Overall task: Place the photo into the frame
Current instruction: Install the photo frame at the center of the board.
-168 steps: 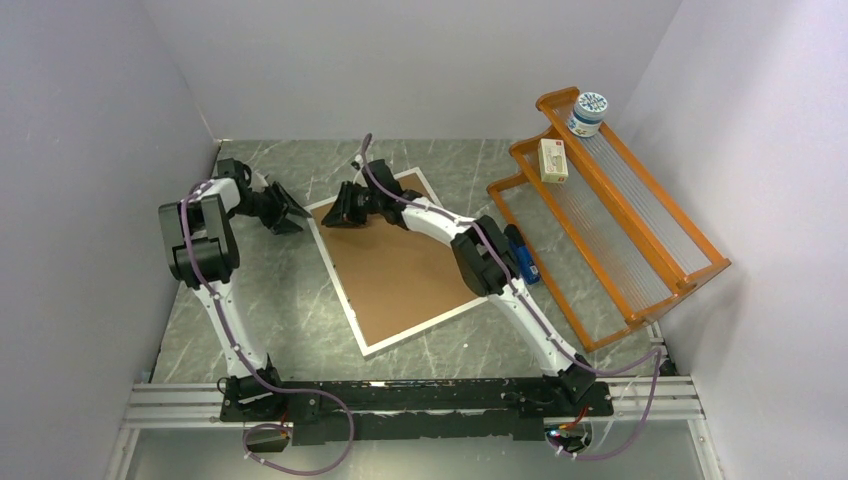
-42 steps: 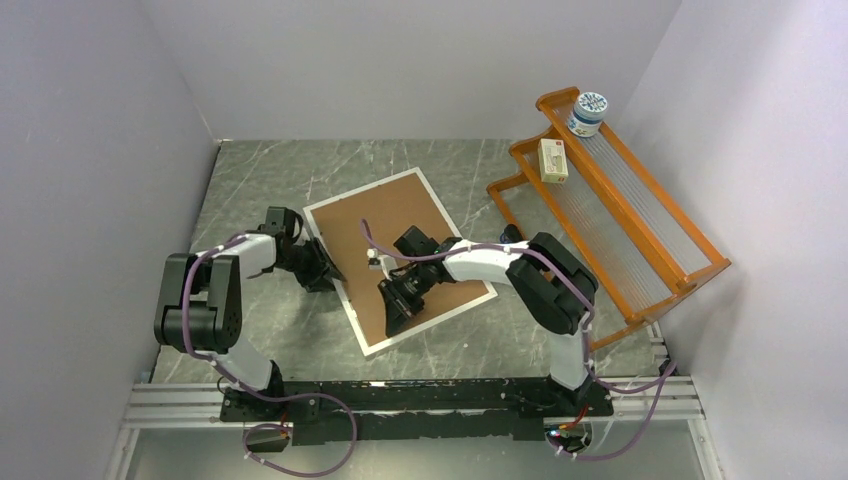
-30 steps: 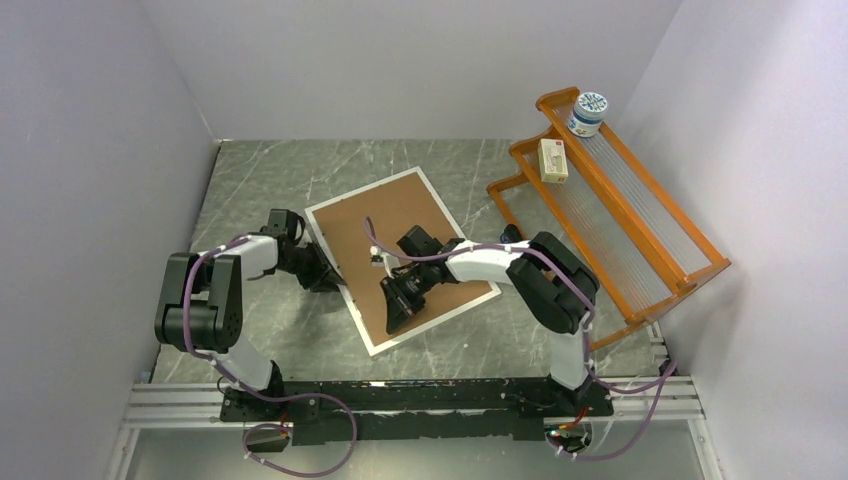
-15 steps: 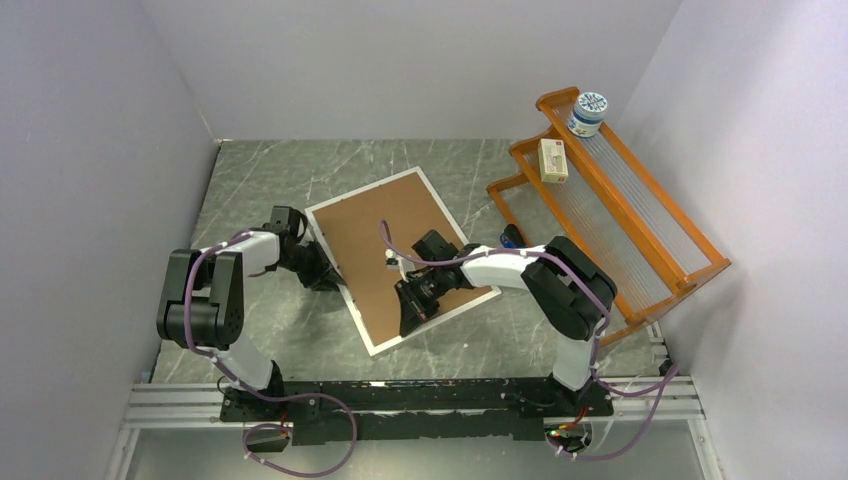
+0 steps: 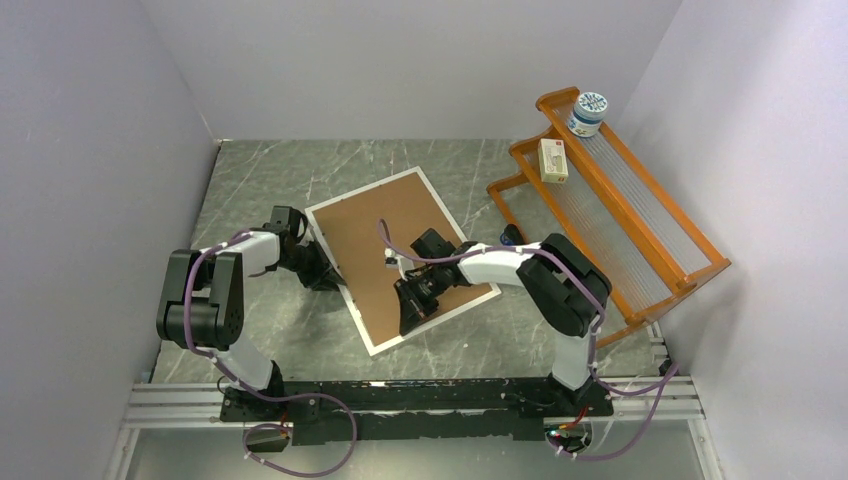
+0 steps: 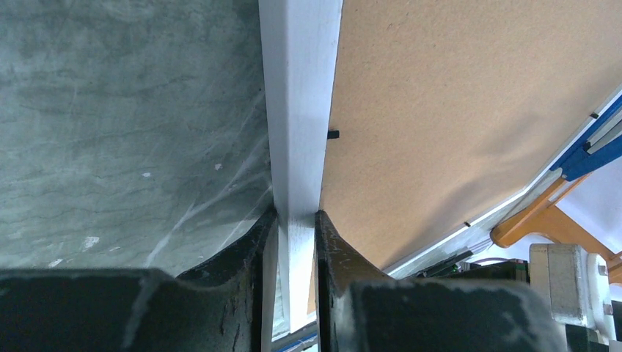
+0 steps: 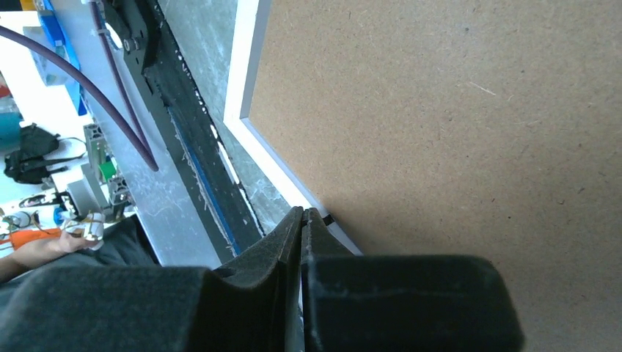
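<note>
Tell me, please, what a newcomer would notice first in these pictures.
The frame lies face down mid-table, its brown backing board up. The left gripper clamps its left rim; the shut right gripper sits at its near rim. An orange rack stands to the right.

A large rectangular picture frame with a thin silvery-white rim [image 5: 361, 191] lies flat mid-way across the grey marbled worktop [image 5: 270, 180], with a plain brown backing board [image 5: 385, 225] inside it. The left jaws straddle its left rim; the right jaws sit at the board's near edge. To the right stands an orange wooden rack [image 5: 600, 215], with a round white tub [image 5: 587, 113] on its far tier and a small cream box [image 5: 552, 160] one tier nearer. Something blue [image 5: 511, 234], mostly hidden, seems to lie between the rack and the frame.
</note>
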### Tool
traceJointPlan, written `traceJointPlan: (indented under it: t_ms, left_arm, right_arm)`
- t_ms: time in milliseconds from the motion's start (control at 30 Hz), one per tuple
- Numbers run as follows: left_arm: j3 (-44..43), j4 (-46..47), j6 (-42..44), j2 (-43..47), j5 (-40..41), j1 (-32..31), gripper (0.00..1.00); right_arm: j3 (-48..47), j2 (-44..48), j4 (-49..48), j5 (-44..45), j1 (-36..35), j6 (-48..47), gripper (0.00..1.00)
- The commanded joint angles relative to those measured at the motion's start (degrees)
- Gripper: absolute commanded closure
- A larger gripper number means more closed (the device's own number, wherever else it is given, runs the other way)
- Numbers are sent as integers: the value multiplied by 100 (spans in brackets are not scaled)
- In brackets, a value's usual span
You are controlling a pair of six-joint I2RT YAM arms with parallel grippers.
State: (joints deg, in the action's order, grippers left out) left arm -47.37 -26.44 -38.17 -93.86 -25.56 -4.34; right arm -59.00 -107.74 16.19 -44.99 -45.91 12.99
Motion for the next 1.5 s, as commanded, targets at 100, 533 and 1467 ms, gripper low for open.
traceJointPlan:
  t_ms: [100, 533, 1467]
  left_arm:
    - [128, -297, 166, 35, 646, -23, 80]
    - [88, -392, 190, 52, 727, -23, 80]
    - [-810, -679, 301, 193, 489, 13, 40]
  right_arm:
    - [-79, -495, -131, 677, 291, -289, 92]
    - [-192, -886, -188, 1494, 570, -284, 95]
    - [-1386, 721, 9, 4636, 1435, 1192, 48]
